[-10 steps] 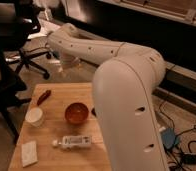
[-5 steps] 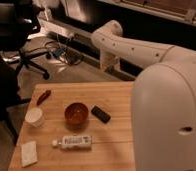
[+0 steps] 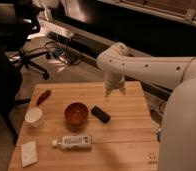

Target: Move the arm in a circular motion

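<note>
Since half a second ago the arm [image 3: 151, 67] has dropped its wrist from above the floor behind the bench [image 3: 128, 137] down to the bench's far edge. Its bulky near segment has pulled back toward the right side of the view, uncovering more of the wooden top. A second ago the wrist sat further left, out over the floor, so across the three moments its tip traces left, then right, then downward. That reads as an arc, and I judge the circular sweep to be under way rather than finished.

At present the white arm reaches in from the right, bends at a rounded elbow and points its short wrist straight down. The end effector [image 3: 114, 92] hangs just over the far edge of the bench, above and behind the black block [image 3: 100, 114] and well apart from the white cup [image 3: 34, 116]. It carries nothing; its fingers are partly open.

The brown bowl [image 3: 77, 113] sits just beside the block, and a bottle [image 3: 73, 142] lies on its side nearer the camera. If the loop goes lower or nearer, block and bowl are the likeliest things to be clipped.
</note>
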Motion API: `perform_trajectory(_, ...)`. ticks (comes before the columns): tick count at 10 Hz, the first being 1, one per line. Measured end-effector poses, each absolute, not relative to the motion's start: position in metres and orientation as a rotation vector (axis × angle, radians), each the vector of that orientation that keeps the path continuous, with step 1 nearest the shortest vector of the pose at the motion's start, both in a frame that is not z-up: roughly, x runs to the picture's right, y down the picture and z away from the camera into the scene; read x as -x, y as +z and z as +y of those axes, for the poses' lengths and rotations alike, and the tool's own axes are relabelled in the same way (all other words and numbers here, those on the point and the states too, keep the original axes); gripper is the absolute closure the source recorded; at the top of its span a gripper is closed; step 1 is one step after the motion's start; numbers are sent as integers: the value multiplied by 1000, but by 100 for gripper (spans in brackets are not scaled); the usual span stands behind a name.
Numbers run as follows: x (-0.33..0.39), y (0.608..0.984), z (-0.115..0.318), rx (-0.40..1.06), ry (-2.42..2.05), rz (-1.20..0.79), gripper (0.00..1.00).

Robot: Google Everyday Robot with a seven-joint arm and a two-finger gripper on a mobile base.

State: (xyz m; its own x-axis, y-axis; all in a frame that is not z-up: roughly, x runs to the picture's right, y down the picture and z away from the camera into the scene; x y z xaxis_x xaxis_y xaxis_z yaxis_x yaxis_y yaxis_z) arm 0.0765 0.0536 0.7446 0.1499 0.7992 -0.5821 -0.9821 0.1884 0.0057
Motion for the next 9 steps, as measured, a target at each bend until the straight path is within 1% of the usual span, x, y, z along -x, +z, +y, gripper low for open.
perform_trajectory(1,-46,732,70,477,1274,485,35)
perform_trajectory(3,39,702,102,634,1118,374,35)
perform_trajectory(6,141,678,132,794,853,263,35)
perform_trajectory(7,162,679,130,806,797,237,35)
perform_trajectory(8,188,687,117,796,746,201,35)
perform_trajectory(9,205,704,90,754,735,169,35)
